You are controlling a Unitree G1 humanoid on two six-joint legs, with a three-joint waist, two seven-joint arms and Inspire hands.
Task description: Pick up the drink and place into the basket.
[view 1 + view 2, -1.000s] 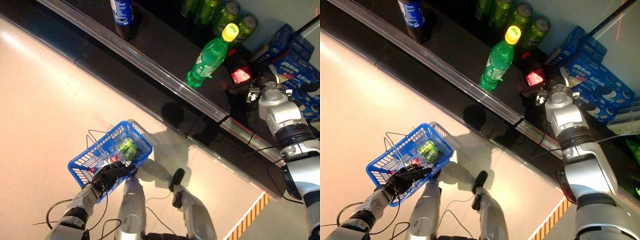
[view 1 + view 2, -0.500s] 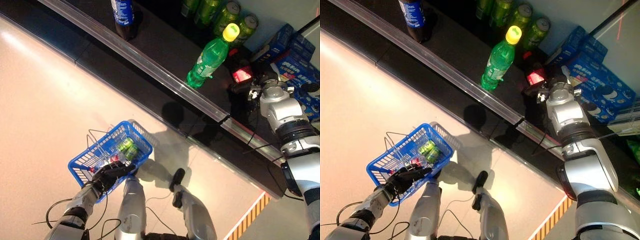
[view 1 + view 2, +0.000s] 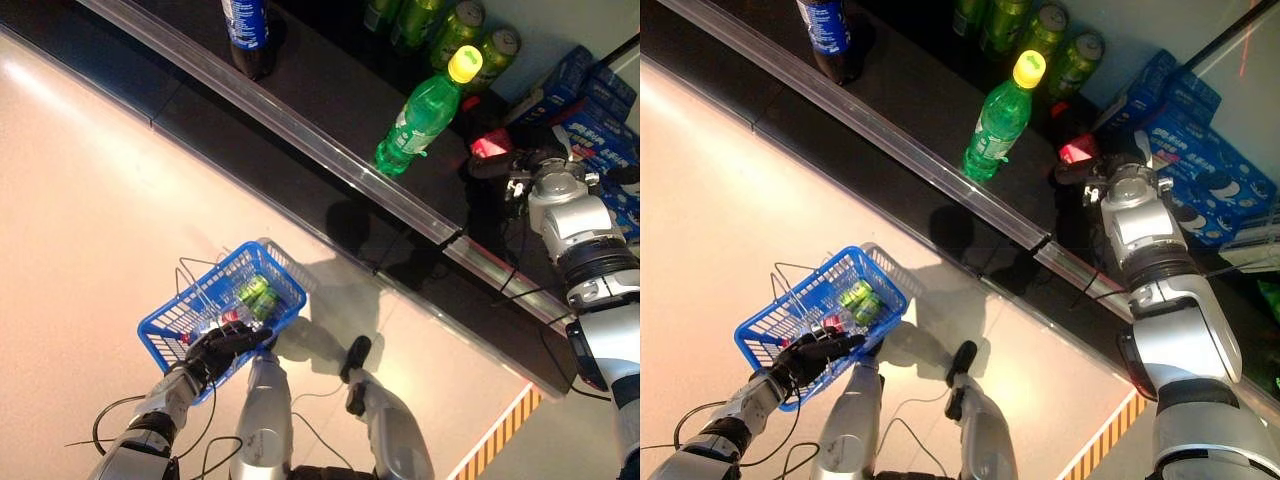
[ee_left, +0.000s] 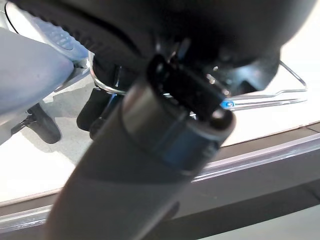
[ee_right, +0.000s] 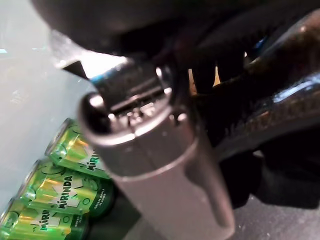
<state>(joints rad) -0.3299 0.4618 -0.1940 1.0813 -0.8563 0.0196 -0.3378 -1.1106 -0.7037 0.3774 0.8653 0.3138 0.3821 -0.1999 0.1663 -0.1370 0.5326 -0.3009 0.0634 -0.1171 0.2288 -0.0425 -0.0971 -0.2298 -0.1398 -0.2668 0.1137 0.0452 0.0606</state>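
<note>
Silver-grey jointed arms, black bands at joints; dark left hand point(image 3: 222, 345), dark right hand point(image 3: 1092, 178)

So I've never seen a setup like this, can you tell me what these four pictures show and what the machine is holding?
This is a two-armed humanoid robot seen through its own cameras. Two pictures come from the eyes in its head, looking down; the other two come from cameras on its wrists, so close that each hand mostly blocks the view.

The left hand is curled round the handle of a blue basket, which already holds green cans and hangs over the pale floor.

The right hand reaches onto a dark shelf and is at a red-topped drink; whether it grips it cannot be seen. Also standing on the shelf are a green bottle with a yellow cap, a row of green cans, a dark bottle with a blue label and blue boxes.
</note>
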